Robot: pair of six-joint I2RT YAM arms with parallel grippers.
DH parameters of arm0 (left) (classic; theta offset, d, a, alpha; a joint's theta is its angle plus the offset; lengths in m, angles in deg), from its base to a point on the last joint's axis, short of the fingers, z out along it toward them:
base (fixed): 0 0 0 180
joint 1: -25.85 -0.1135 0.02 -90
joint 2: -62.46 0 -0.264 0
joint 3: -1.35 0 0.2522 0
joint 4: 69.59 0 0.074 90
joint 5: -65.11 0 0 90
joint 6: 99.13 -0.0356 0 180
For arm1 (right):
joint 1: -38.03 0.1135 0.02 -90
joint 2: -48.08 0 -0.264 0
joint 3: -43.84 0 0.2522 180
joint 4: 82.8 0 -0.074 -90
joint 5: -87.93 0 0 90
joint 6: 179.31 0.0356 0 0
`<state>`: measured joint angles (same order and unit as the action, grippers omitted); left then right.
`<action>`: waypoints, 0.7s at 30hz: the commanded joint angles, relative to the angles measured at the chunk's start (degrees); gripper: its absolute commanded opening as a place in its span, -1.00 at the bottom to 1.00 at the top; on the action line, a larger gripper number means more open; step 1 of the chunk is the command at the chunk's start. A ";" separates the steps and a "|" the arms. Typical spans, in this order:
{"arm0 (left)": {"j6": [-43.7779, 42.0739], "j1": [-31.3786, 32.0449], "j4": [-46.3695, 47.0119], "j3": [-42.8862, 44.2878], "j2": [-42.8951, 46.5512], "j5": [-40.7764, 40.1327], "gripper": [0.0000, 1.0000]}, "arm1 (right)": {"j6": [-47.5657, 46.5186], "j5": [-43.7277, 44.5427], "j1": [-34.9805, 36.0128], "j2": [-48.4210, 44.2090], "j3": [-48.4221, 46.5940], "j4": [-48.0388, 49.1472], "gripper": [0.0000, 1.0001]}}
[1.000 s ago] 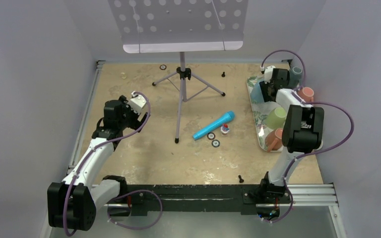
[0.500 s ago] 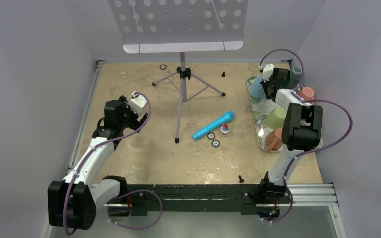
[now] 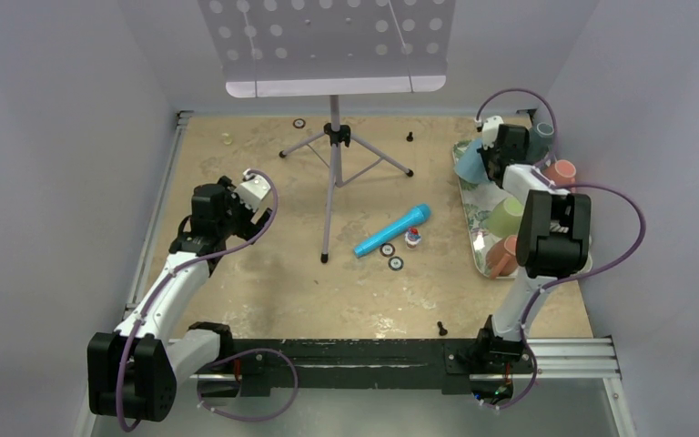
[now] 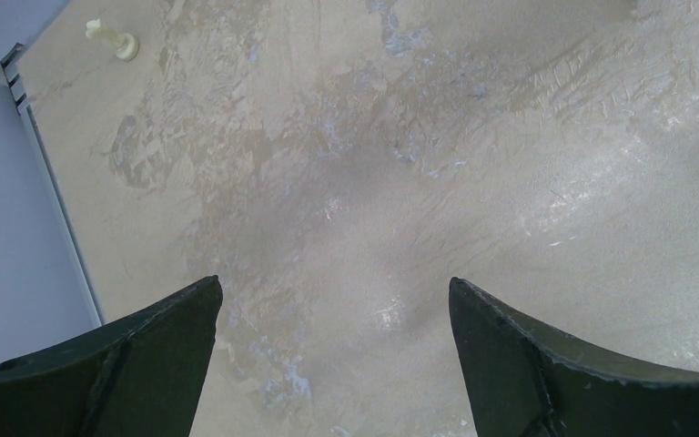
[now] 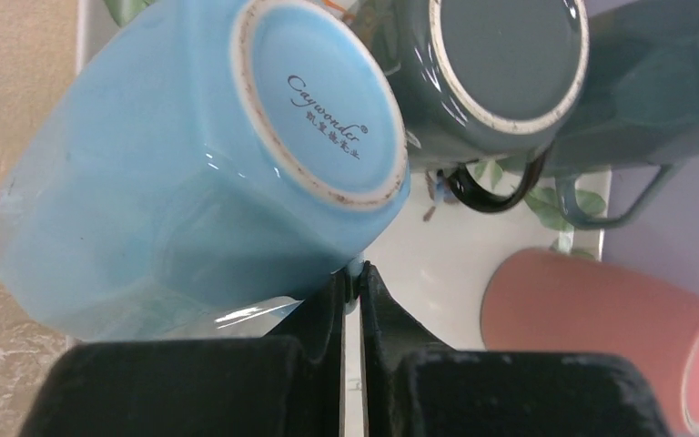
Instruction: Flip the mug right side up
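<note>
The light blue mug hangs tilted over the left edge of the white tray, its base with printed lettering turned toward the right wrist camera. My right gripper is shut on a thin light blue piece at the mug's side, apparently its handle. From above, the mug shows at the tray's far left corner, with the right gripper beside it. Over bare table on the left, my left gripper is open with nothing between its fingers.
On the tray are a dark grey mug, a teal mug, a pink cup and a green mug. A music stand stands mid-table, with a blue microphone lying nearby.
The right gripper's jaws closed on the blue mug's handle. The mug tipped and shifted slightly left toward the tray's edge. The left arm stayed still.
</note>
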<state>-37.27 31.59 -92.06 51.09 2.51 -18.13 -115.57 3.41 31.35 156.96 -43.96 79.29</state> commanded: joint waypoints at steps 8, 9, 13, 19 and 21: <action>-1.07 -0.20 -0.68 2.58 -0.15 0.56 0.95 | 7.25 5.73 1.80 -10.89 4.23 8.48 -1.00; -1.19 -0.20 -0.95 2.80 -0.17 0.59 0.96 | 8.04 5.40 1.76 -11.07 3.99 7.87 -1.00; -2.16 -0.20 -3.76 4.34 -0.30 1.53 0.96 | 10.59 4.43 1.78 -10.50 2.31 4.46 -1.00; -3.91 -0.20 -13.37 8.42 0.33 5.43 0.96 | 16.65 2.78 1.78 -10.48 0.07 -0.41 -1.00; -5.34 -0.20 -15.88 8.92 1.05 6.99 0.96 | 18.55 2.61 1.81 -10.26 -0.58 -2.21 -1.00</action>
<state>-39.41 31.59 -101.45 56.69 2.12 -15.48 -103.53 7.80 33.12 149.72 -39.80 76.45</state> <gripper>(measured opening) 0.978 0.036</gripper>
